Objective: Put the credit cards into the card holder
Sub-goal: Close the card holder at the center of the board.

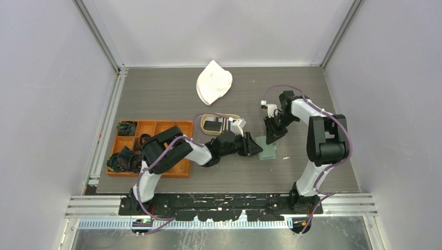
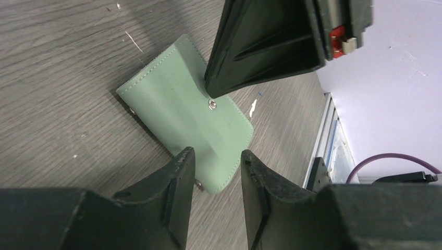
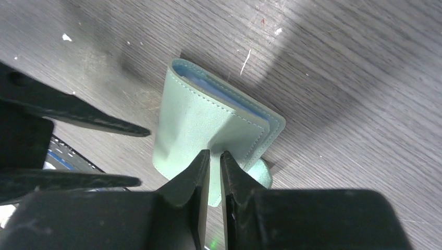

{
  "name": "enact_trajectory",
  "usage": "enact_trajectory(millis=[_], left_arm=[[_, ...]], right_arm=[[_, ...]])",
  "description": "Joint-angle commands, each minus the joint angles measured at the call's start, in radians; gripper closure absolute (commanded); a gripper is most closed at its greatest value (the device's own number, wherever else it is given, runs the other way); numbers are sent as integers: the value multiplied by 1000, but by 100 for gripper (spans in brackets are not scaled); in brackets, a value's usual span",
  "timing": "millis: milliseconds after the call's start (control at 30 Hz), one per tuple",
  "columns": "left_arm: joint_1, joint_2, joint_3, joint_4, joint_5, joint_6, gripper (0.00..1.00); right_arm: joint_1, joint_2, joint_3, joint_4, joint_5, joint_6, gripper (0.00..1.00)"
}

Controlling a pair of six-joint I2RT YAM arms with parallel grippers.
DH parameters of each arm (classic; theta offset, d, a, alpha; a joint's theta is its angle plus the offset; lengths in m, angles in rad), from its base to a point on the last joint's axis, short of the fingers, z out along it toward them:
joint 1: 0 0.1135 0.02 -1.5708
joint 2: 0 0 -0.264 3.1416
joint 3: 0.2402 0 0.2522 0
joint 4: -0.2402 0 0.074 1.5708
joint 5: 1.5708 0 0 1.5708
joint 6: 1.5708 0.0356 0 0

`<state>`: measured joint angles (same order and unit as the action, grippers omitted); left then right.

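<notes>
Two claws at card holder (image 1: pixel 268 151), left claw (image 2: pixel 216 153) apart, right claw (image 3: pixel 214 154) nearly shut at cover, oval tray (image 1: pixel 221 114) holding credit cards (image 1: pixel 212 125) behind

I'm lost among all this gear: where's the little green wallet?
Top view, near the middle: the card holder lies on the table between the left gripper and right gripper, just right of the oval tray.

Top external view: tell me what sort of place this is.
Likely a robot lab cell: a grey table boxed in by plain pale walls, aluminium frame rails, a left arm and right arm bolted at its near edge.
</notes>
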<state>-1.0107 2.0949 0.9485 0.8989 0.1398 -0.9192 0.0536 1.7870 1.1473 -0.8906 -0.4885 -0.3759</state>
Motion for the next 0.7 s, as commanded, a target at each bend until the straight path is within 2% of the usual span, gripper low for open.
enact_trajectory(millis=[0, 200, 367, 500, 667], left_arm=[[-4, -150, -46, -27, -43, 99, 60], [-3, -286, -154, -63, -89, 278, 52], [-1, -340, -289, 52, -71, 396, 51], [-2, -366, -380, 173, -71, 423, 51], [-2, -385, -416, 192, -58, 411, 51]], right_arm=[[23, 14, 44, -5, 95, 0, 80], [46, 10, 44, -3, 125, -15, 78], [45, -75, 18, 29, 158, -37, 71], [46, -99, 3, 51, 176, -31, 64], [46, -57, 15, 36, 203, -29, 60]])
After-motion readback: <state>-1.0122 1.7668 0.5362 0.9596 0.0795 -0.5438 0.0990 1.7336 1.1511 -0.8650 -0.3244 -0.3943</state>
